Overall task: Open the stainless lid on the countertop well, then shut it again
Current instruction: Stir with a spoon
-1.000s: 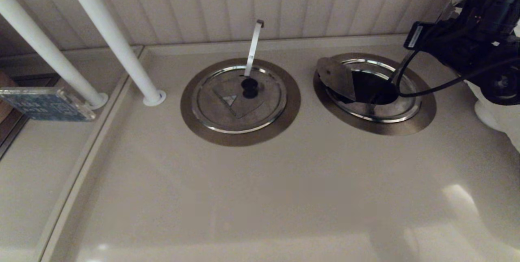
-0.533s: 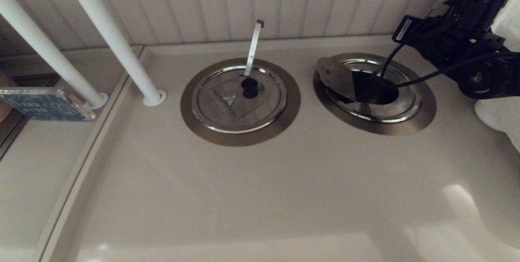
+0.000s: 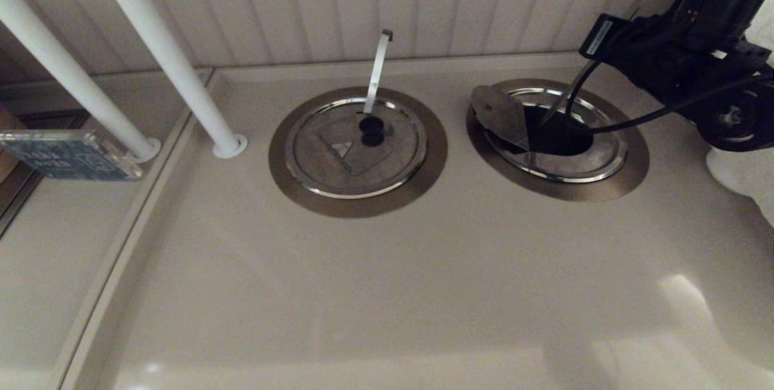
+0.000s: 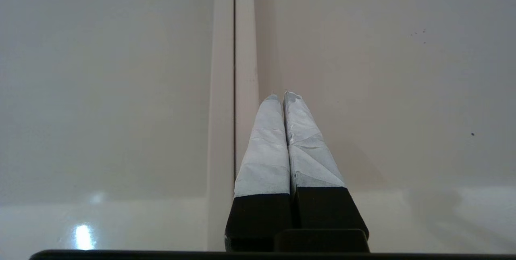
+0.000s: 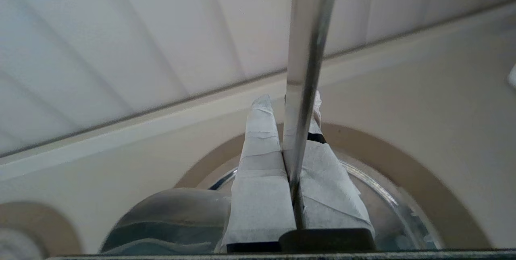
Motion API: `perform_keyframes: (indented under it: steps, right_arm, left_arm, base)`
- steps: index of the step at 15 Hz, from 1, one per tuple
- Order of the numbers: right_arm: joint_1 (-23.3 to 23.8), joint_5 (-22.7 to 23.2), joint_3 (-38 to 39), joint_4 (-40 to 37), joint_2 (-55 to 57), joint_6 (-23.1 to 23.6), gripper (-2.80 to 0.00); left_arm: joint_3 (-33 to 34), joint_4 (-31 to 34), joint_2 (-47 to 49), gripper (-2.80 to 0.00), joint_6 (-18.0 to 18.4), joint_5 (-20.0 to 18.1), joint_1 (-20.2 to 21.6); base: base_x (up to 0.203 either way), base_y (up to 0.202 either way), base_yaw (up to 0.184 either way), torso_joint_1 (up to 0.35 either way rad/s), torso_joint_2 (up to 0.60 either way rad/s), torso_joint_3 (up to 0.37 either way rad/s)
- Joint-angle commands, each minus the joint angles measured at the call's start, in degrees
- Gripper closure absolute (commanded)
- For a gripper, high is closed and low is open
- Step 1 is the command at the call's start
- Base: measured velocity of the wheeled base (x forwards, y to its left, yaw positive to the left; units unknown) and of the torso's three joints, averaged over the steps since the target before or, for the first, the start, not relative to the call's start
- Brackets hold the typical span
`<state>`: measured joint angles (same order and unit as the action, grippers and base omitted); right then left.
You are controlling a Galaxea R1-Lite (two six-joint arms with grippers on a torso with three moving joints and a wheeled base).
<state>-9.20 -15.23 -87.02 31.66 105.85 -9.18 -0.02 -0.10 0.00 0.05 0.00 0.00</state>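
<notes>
We see wide bare counter (image 3: 375, 293) in front of both rings, where a gripper can pass freely. Behind them the panelled wall (image 3: 459, 3) closes the way. On the left, two white poles (image 3: 163, 57) stand near the twin lid (image 3: 355, 147), whose upright strip (image 3: 377, 69) blocks a low pass. The raised flap (image 3: 500, 117) leaves the well (image 3: 559, 139) partly open; the right gripper (image 5: 288, 102) and its cable (image 3: 629, 121) crowd that side.

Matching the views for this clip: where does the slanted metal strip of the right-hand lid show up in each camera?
Head view: the slanted strip rises from the open well toward the right hand, upper right.
Left wrist view: not in it; only the shut left hand over countertop.
Right wrist view: the strip runs down the middle, clamped between the taped fingers.
Shared landmark: the well's flat steel ring, in head and right wrist views.
</notes>
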Motion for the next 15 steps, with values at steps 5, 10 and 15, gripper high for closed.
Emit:
perform_keyframes:
  steps: [5,10,15]
  right_arm:
    - [1.74,2.39,4.22,-1.78,-5.24,4.76,0.0]
    - [5.6,2.72,3.25,-1.81,-1.64,8.53,0.0]
    - [4.95,0.73,-2.48,-1.12,1.82,3.2,0.0]
  left_arm:
    - [0.02,0.01,-0.09,0.0,0.04,0.0,0.0]
    - [0.02,0.01,-0.09,0.0,0.04,0.0,0.0]
    - [0.02,0.01,-0.09,0.0,0.04,0.0,0.0]
  base:
    - [0.0,0.0,0.0,0.0,0.0,0.0]
    - [0.0,0.0,0.0,0.0,0.0,0.0]
    - [0.0,0.0,0.0,0.0,0.0,0.0]
